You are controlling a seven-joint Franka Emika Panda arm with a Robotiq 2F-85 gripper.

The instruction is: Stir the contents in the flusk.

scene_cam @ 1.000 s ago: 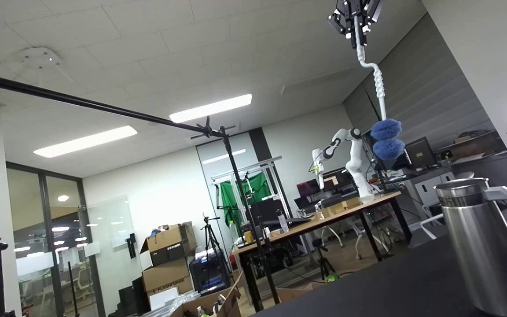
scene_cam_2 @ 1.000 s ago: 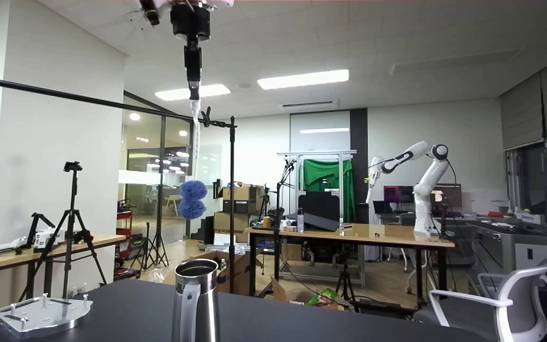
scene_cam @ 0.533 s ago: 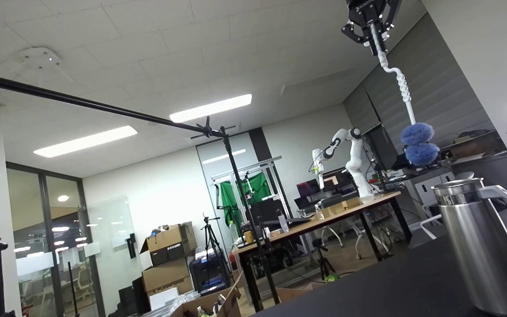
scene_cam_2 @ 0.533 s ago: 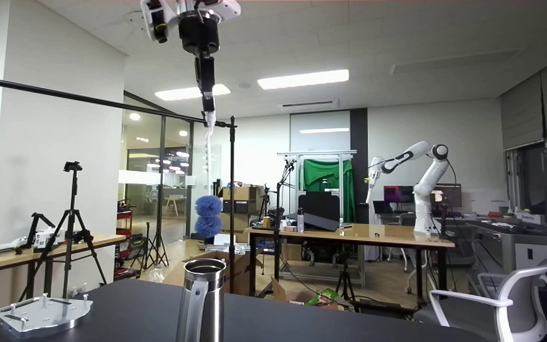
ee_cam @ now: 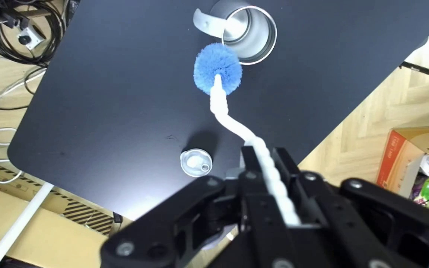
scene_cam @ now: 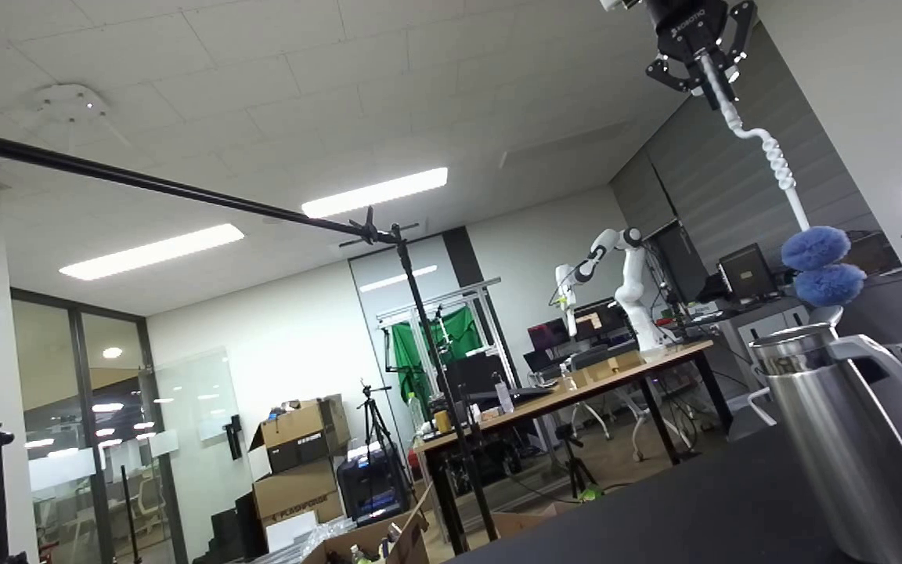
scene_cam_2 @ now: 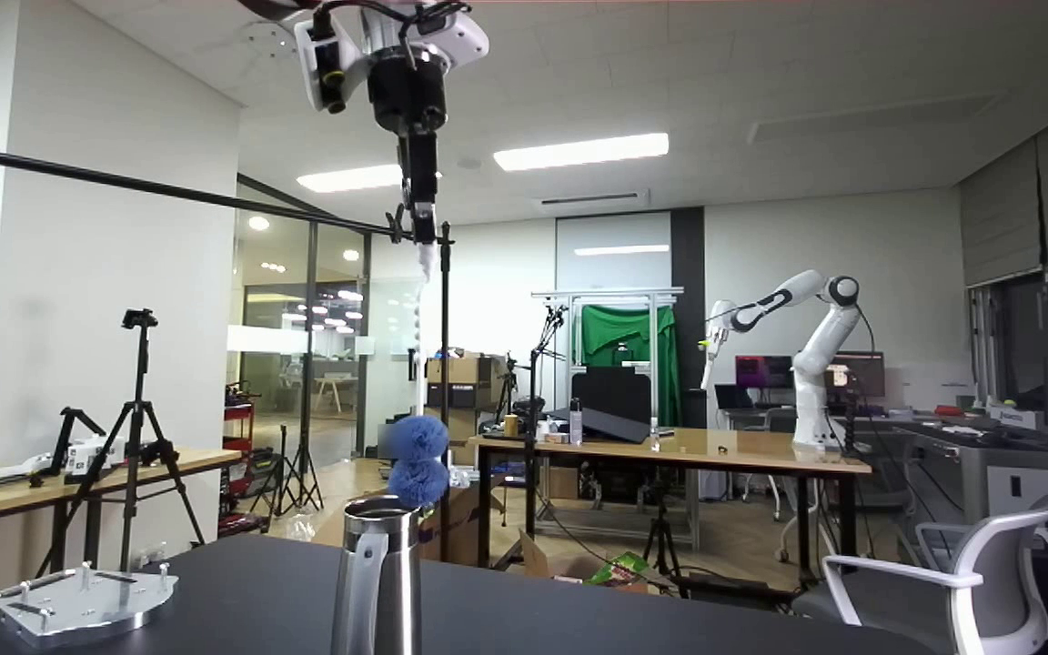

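Observation:
The flusk, a brushed-steel jug with a handle, stands on the black table in both exterior views (scene_cam: 842,446) (scene_cam_2: 387,591). In the wrist view its open mouth (ee_cam: 257,39) shows at the top. My gripper (scene_cam: 719,98) is shut on a white twisted stick (scene_cam: 778,160) with two blue fluffy balls (scene_cam: 828,283) at its lower end. In the wrist view my gripper (ee_cam: 264,152) has the stick between its fingers. The blue end (ee_cam: 216,67) overlaps the edge of the flusk's rim there. In an exterior view the lower ball (scene_cam_2: 418,482) hangs beside and just above the rim.
A small grey cap (ee_cam: 196,162) lies on the black table (ee_cam: 117,100). A silver plate with metal posts (scene_cam_2: 83,608) is on the table. A grey office chair (scene_cam_2: 1006,582) stands nearby. A black bar (scene_cam_2: 160,186) crosses the room behind.
My gripper has come down and moved to the right in both exterior views with the stick. The blue balls are nearer the flusk's rim. The flusk has shifted slightly.

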